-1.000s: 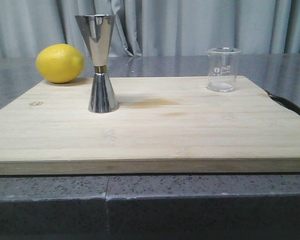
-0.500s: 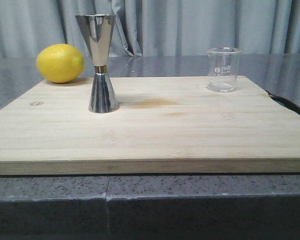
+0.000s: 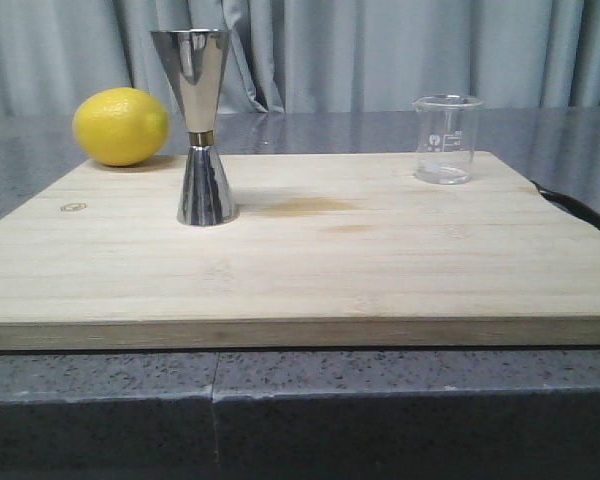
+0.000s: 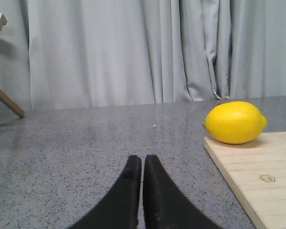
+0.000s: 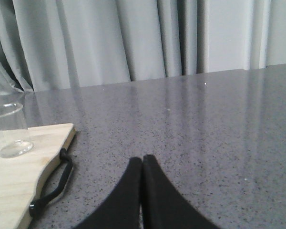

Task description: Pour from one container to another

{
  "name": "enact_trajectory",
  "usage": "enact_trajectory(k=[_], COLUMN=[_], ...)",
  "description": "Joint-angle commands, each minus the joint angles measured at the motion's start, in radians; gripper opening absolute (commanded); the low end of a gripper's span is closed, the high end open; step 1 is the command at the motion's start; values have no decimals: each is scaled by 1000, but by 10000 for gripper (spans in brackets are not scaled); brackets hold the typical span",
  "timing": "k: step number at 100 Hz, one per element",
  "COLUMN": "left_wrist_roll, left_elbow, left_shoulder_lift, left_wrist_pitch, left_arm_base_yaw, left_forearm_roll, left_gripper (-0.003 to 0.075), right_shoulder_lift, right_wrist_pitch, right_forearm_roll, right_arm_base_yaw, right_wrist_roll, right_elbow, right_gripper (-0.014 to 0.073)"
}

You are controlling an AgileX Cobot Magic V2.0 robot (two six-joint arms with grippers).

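The glass beaker (image 3: pixel 446 139) stands upright at the upper right of the wooden board (image 3: pixel 300 260); the steel jigger (image 3: pixel 202 126) stands upper left, just right of the lemon (image 3: pixel 120 126). The left gripper (image 4: pixel 142 164) and right gripper (image 5: pixel 142 164) both have fingers pressed together, holding nothing, low over the grey counter (image 5: pixel 190 119).

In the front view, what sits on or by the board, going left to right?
lemon → steel jigger → glass beaker → black cord loop off the cutting board's right edge.
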Motion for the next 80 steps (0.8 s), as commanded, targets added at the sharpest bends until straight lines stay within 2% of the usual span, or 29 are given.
enact_trajectory(k=[1, 15, 80], left_wrist_roll=[1, 1, 1], left_elbow=[36, 36, 36], left_shoulder_lift=[-28, -28, -28], left_wrist_pitch=[-74, -74, -74], left_arm_base_yaw=[1, 1, 1], left_forearm_roll=[-9, -9, -9], left_gripper=[-19, -19, -19], right_shoulder_lift=[-20, -20, -20], right_wrist_pitch=[-60, -64, -64], right_forearm_roll=[-33, -80, -80], right_arm_base_yaw=[-6, -6, -6], right_wrist_roll=[3, 3, 3], right_elbow=[30, 30, 30], right_gripper=[-73, -73, -73])
